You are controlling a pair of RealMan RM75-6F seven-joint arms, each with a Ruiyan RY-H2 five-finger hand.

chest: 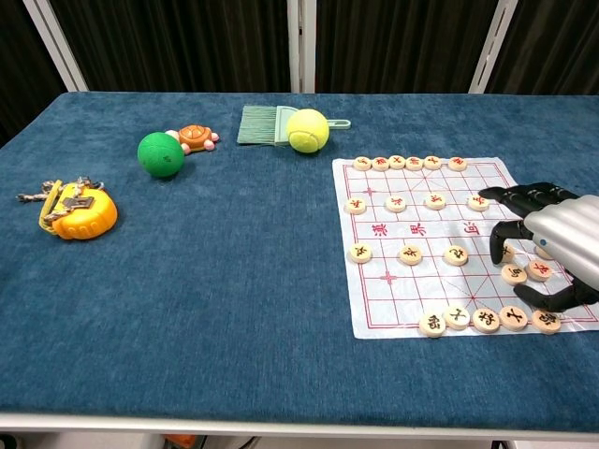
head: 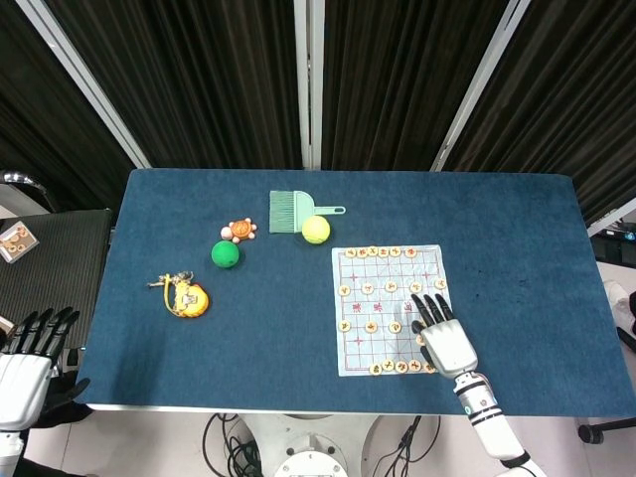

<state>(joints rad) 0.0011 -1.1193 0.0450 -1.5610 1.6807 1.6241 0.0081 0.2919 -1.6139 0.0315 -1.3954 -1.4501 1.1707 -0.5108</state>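
While the right hand (chest: 552,245) rests with fingers (head: 425,310) spread on the board (chest: 404,234), holding nothing, its curled tips could knock discs (chest: 410,254) off their marks.
The thin printed sheet looks light enough to slide or wrinkle on the felt tabletop (chest: 234,281); the discs are flat, smooth, wooden rounds spread across it. The left hand (head: 25,363) hangs open beyond the tabletop's edge.

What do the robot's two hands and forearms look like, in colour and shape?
The right hand has a silver-white palm shell and black fingers; its slim white forearm carries dark bands. The left hand looks the same: pale shell, black fingers.
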